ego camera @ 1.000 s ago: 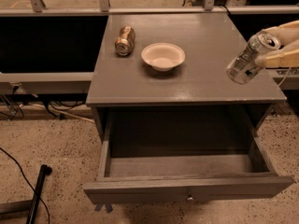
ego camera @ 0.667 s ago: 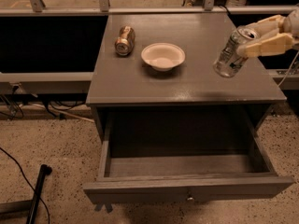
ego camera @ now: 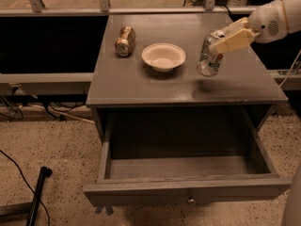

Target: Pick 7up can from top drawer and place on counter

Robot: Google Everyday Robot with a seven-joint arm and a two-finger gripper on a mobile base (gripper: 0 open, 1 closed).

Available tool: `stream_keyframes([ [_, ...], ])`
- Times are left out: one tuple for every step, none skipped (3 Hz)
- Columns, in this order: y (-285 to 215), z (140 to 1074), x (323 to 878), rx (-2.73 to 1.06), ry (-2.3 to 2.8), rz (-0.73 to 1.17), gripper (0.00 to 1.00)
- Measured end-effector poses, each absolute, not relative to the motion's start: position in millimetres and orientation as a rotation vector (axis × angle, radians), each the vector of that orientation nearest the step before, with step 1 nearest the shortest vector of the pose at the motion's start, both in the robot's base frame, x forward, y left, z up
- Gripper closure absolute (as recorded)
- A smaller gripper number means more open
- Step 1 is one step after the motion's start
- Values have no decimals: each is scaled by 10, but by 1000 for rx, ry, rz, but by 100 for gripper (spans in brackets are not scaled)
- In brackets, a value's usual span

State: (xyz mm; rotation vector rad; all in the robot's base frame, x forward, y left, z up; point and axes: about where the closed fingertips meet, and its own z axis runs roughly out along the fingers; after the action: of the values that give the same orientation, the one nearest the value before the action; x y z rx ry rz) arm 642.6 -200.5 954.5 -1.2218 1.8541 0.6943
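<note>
My gripper (ego camera: 225,36) comes in from the right and is shut on the 7up can (ego camera: 209,58), a silver-grey can. It holds the can slightly tilted, a little above the right part of the counter (ego camera: 141,86), to the right of the bowl. A shadow lies on the counter under the can. The top drawer (ego camera: 188,192) is pulled wide open below the counter. Its inside shows nothing in it, and its small knob sits on the front panel.
A white bowl (ego camera: 163,56) stands in the middle of the counter. A copper-gold can (ego camera: 125,40) lies on its side to the bowl's left. A metal rail (ego camera: 103,4) runs behind the cabinet. A black pole (ego camera: 37,192) and cables lie on the floor at left.
My gripper has carried the 7up can leftward from the counter's right edge to over the counter, and the can has tipped more upright.
</note>
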Motion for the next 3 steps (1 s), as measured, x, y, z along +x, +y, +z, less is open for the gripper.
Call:
stream_keyframes([
  [-1936,9394,6565,-1188,1912,622,82],
  [-1886,9271,6520,-1117,1878,595,58],
  [-1828,9058,6528,-1095,1898,610,35],
])
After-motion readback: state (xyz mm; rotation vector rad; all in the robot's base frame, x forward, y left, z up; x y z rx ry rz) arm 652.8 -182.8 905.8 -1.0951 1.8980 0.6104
